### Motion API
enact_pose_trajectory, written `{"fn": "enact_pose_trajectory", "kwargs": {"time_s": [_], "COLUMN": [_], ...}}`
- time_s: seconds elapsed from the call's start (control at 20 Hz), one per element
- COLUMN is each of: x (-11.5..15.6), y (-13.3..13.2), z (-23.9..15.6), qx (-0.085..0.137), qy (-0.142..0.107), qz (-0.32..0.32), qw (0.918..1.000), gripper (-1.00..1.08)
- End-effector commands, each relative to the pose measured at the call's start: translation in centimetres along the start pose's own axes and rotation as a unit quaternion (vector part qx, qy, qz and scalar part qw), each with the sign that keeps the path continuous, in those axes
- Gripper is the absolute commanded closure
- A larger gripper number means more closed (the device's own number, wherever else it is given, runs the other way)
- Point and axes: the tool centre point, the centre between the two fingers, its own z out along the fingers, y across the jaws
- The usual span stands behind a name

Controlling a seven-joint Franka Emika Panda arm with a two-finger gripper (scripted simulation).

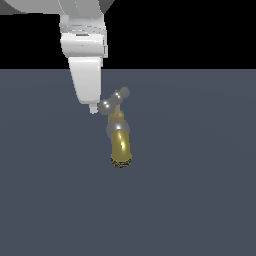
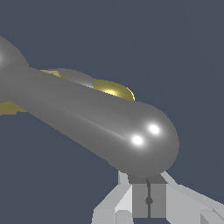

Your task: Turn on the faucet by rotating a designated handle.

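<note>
The faucet (image 1: 120,142) stands on the dark floor, its gold spout (image 1: 120,146) pointing toward the front and ending in a dark grainy rim. On top sits the silver handle (image 1: 114,100), a crossbar with a rounded bulb at each end. My gripper (image 1: 93,109) hangs just to the exterior view's left of the nearer bulb (image 1: 105,106). In the wrist view the handle (image 2: 87,113) fills the frame, with its bulb (image 2: 148,142) right at my gripper (image 2: 148,200). The fingers (image 2: 140,202) are pressed together with only a thin seam between them and hold nothing.
A flat dark grey floor (image 1: 200,190) spreads all around the faucet. My white arm (image 1: 85,55) comes down from the top at the exterior view's left. Nothing else stands nearby.
</note>
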Motion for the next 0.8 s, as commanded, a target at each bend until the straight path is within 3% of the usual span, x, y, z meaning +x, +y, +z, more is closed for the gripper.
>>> {"fn": "enact_pose_trajectory", "kwargs": {"time_s": [0.0,0.75], "x": [0.6,10.1], "y": [0.1,1.5], "z": [0.0,0.1], "qx": [0.000,-0.002], "qy": [0.000,0.001], "qz": [0.001,0.012], "qw": [1.0000,0.9999], "gripper": [1.08,1.08]}}
